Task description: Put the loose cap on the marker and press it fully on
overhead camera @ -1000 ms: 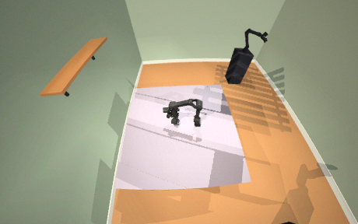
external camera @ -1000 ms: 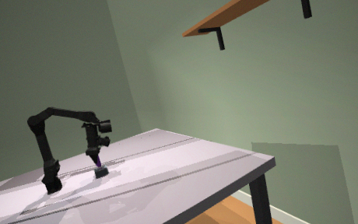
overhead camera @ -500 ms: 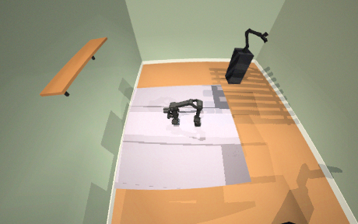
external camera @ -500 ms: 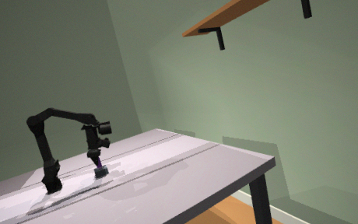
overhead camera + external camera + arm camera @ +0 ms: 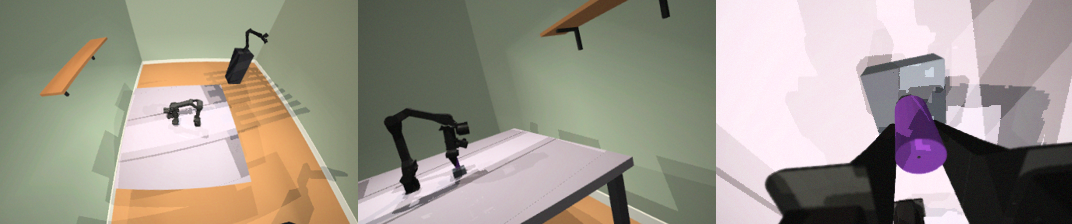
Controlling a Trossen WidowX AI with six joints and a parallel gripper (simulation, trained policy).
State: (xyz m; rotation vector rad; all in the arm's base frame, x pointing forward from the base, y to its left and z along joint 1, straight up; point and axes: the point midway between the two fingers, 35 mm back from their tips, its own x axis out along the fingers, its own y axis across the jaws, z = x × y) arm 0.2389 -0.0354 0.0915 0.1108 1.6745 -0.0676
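"What did we see of the cap?"

"We saw a purple cap [image 5: 458, 163] [image 5: 915, 132], a smooth cylinder with a flat round end and a small dark dot near that end's middle, clamped in the pincer [image 5: 455, 161] [image 5: 912, 127] above the gray holder block [image 5: 459, 171] [image 5: 883, 92]."

"Was it seated on the marker?"

"We could not tell; the cap hid the spot beneath it. The block, boxy and gray with a paler face, rested on the table."

"And the arm?"

"The black arm [image 5: 187, 104] [image 5: 401, 145] stood on the table and arched over, its pincer pointing down."

"How did the surface look?"

"The table [image 5: 175, 163] [image 5: 545, 167] was pale, faintly pink, crossed by thin dark lines and patchy shadows, with a dark edge and a dark leg in the exterior view."

"The room?"

"We faced green walls, an orange floor [image 5: 156, 206] [image 5: 580, 214] with white skirting, an orange shelf [image 5: 74, 68] [image 5: 584, 17] on black brackets, and a tall black box [image 5: 239, 66] bearing a thin jointed black shape [image 5: 247, 36]."

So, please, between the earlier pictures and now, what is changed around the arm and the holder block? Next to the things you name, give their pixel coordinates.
The shadows visibly changed: they lie differently on the table [image 5: 156, 173] [image 5: 587, 165] and on the wall [image 5: 50, 128] [image 5: 630, 97]. I see a slight move down of the arm [image 5: 183, 104] [image 5: 428, 115], claw [image 5: 175, 117] [image 5: 457, 163] [image 5: 912, 127] and purple piece [image 5: 458, 164] [image 5: 916, 132], but none of the holder block [image 5: 460, 173] [image 5: 881, 95]; nothing appears newly gripped or released.
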